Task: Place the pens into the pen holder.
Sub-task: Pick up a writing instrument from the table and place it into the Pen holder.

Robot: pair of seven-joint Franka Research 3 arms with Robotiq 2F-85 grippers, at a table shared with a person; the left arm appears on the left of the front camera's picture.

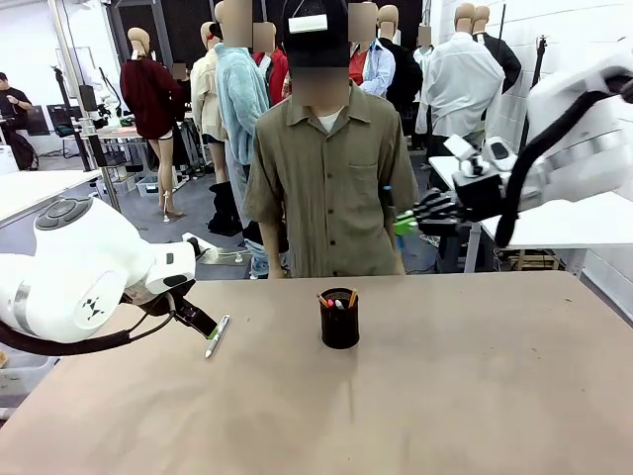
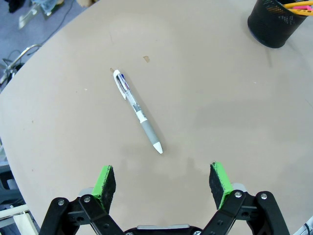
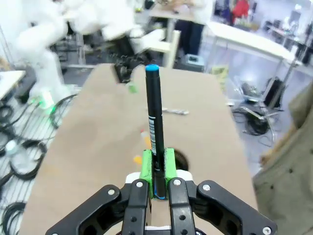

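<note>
Near white pen (image 2: 137,111), left jaws released; right jaws clench dark pen (image 3: 154,117), print illegible.

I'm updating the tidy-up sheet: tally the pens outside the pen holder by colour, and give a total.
White and grey pen, lying on the table: 1
Black pen with a blue end, held in the right tool: 1
Total: 2
</note>
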